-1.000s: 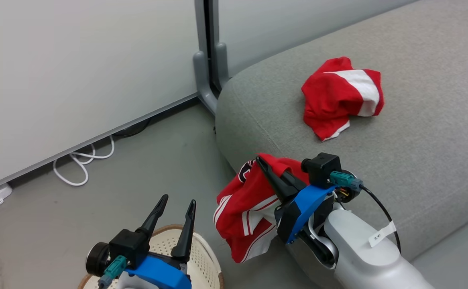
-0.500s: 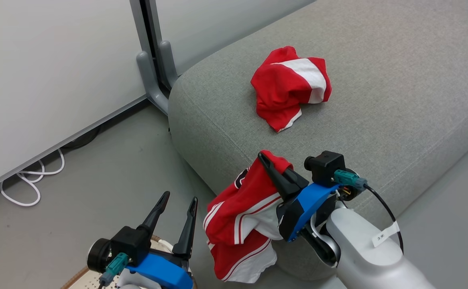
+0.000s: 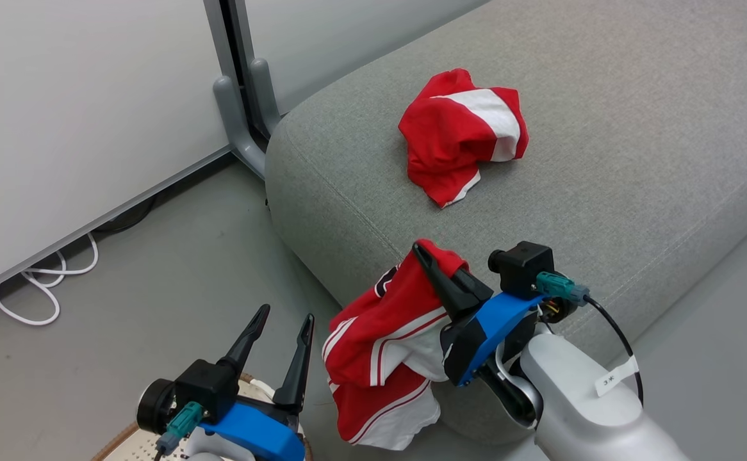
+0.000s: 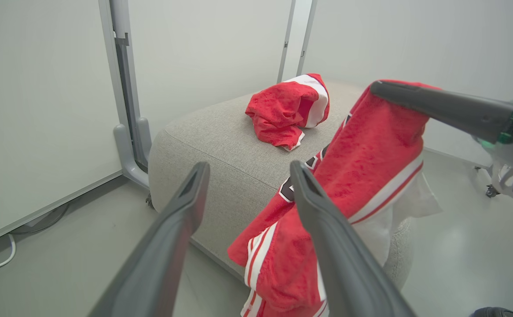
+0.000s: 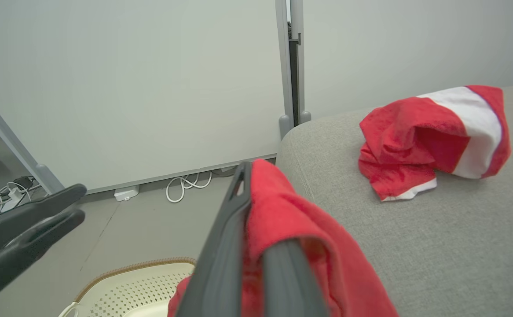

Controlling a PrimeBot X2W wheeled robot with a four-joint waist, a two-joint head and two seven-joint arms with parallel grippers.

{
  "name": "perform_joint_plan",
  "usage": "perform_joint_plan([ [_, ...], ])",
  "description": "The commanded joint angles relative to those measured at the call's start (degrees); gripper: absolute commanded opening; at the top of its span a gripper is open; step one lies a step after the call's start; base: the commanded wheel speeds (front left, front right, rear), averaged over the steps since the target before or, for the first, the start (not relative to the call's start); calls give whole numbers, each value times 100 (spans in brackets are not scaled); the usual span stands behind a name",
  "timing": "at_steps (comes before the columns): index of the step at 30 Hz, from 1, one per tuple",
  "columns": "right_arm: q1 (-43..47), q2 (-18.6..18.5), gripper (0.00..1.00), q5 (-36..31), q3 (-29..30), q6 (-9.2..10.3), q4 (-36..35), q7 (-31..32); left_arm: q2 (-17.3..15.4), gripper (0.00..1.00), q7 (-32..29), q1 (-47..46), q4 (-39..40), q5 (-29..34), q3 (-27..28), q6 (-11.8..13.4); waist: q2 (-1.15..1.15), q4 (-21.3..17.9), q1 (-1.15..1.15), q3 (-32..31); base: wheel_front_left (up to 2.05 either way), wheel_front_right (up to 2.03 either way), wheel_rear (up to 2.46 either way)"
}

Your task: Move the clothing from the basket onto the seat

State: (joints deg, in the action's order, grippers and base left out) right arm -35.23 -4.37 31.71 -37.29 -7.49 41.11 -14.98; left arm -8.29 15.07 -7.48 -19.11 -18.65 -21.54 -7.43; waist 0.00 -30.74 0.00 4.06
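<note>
Head view, lower left: the left gripper (image 3: 286,314) hangs closest, its two dark fingers spread apart with nothing between them. Under its wrist, at the bottom edge, a bit of the basket (image 3: 112,446) shows, with brown rim and cream perforated wall. It stands on the grey floor (image 3: 155,256).

Just to the right, the right gripper (image 3: 421,251) has its fingers pressed together on a fold of the hanging garment (image 3: 380,333). This red cloth with white stripes drapes from the fingertips down in front of the seat's rounded near corner, off the floor and outside the basket. In the left wrist view the same cloth hangs just to the right of the spread fingers, pinched at its top by the other arm's dark fingers.

Behind it lies the seat (image 3: 604,160), a wide grey cushion with a stitched seam. On its top, well apart from the hanging piece, the crumpled garment (image 3: 460,134) rests in a heap, a broad white band facing up.

Farther back, a grey post (image 3: 232,109) stands near the seat's corner between pale wall panels (image 3: 59,96). A white cable (image 3: 47,282) loops on the floor along the foot of the wall.
</note>
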Motion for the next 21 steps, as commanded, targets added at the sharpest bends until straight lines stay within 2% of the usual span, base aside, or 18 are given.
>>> perform_joint_plan([
  [1, -69, 15, 0, 71, -49, -1, -35, -28, -27, 100, 15, -49, 7, 2, 13, -6, 0, -1, 0, 13, 0, 0, 0],
  [9, -867, -383, 0, 409, 95, -1, -271, 128, -8, 100, 15, 3, 151, 118, 166, -6, 0, 103, 0, 192, 0, 0, 0],
  [14, -1903, -1210, 0, 593, 636, -1, -549, 500, -115, 100, 15, -234, 293, 198, 126, -6, 0, 382, 0, 685, 0, 0, 0],
  [15, -1903, -1210, 0, 593, 636, -1, -549, 500, -115, 100, 15, -234, 293, 198, 126, -6, 0, 382, 0, 685, 0, 0, 0],
  [16, -2153, -1407, 0, 648, 868, -1, -604, 553, -166, 100, 15, -300, 339, 208, 86, -5, 0, 464, 0, 820, 0, 0, 0],
  [18, -2281, -1530, 0, 661, 976, -1, -642, 604, -187, 100, 15, -341, 366, 210, 61, -6, 0, 510, 0, 915, 0, 0, 0],
  [19, -2534, -1740, 0, 671, 1236, -1, -749, 656, -249, 100, 15, -432, 444, 235, 59, -5, 0, 576, 0, 1137, 0, 0, 0],
  [20, -2534, -1740, 0, 671, 1236, -1, -749, 656, -249, 100, 15, -432, 444, 235, 59, -5, 0, 576, 0, 1137, 0, 0, 0],
  [21, -2785, -1960, 0, 620, 1568, -1, -825, 670, -322, 100, 16, -517, 525, 263, 29, -5, 0, 641, 0, 1360, 0, 0, 0],
])
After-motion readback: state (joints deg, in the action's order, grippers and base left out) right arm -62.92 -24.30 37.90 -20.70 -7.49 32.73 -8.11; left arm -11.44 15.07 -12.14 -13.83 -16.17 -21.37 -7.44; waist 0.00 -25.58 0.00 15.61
